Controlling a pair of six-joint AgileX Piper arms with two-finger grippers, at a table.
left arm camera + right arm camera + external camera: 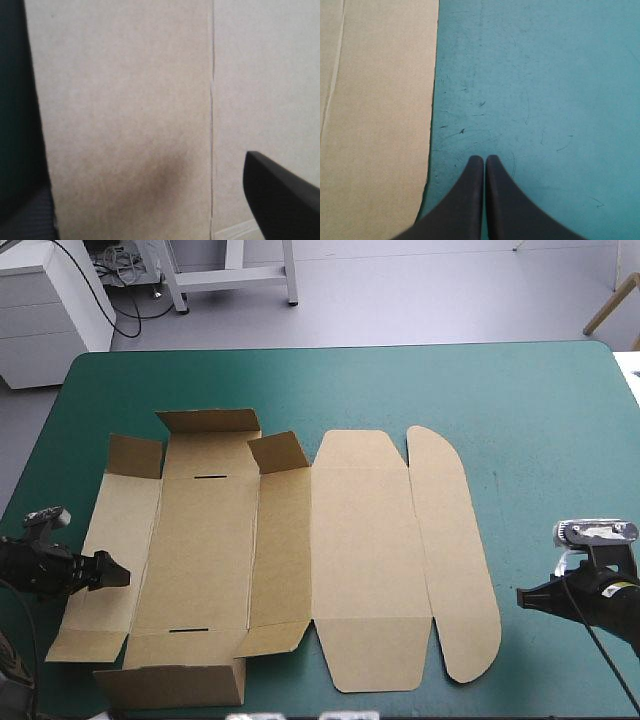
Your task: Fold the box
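Here, the brown cardboard box (pixel 360 560) is spread on a teal-green desk (pixel 540 410). Left hand (pixel 118 573) held spread over it; right hand (pixel 485 158) pressed together alongside.

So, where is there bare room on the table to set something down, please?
Bare teal-green cover lies beyond the box along the far edge, and right of its rounded flap, around the right gripper. The left and near edges are crowded.

one brown box (pixel 360 560), one teal-green table (pixel 540 420), two grippers: the left gripper (pixel 118 573) and the right gripper (pixel 522 595)
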